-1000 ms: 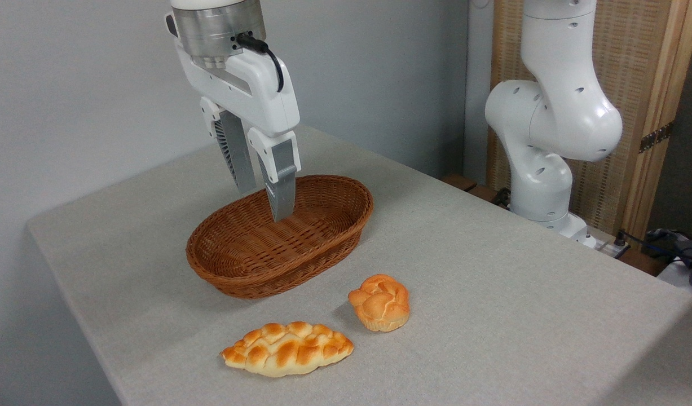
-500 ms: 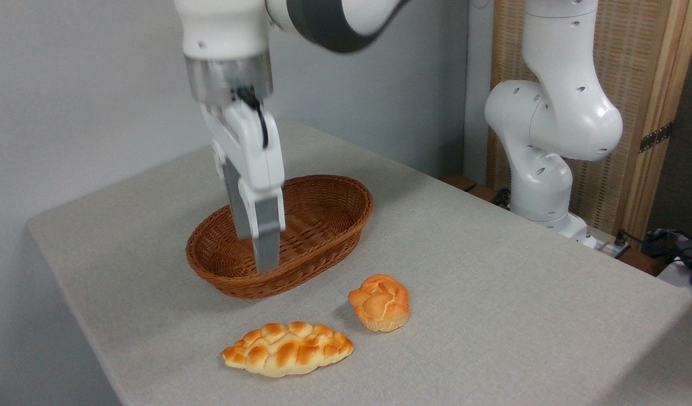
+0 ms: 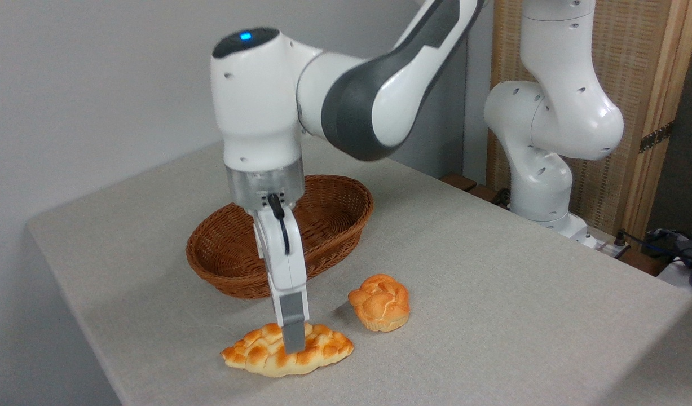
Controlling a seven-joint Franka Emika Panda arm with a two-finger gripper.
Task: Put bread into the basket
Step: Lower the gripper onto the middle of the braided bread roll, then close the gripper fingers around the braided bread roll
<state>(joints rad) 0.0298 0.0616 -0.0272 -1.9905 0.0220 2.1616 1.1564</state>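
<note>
Golden-orange braided bread (image 3: 287, 349) flat on grey tablecloth (image 3: 492, 293), in front of wicker basket (image 3: 346, 223), outside it. Gripper (image 3: 293, 345) vertical over loaf's middle, likely set for crosswise grasp. Seen edge-on: near finger (image 3: 292, 330) hides the other, so neither contact nor whether jaws are open or shut can be told. Round bun (image 3: 379, 301) apart, to right.

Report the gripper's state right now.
Gripper: down at the braided loaf; seen edge-on, so open or shut cannot be told.

Woven wicker basket (image 3: 334, 220) — matt cloth table (image 3: 492, 293)
</note>
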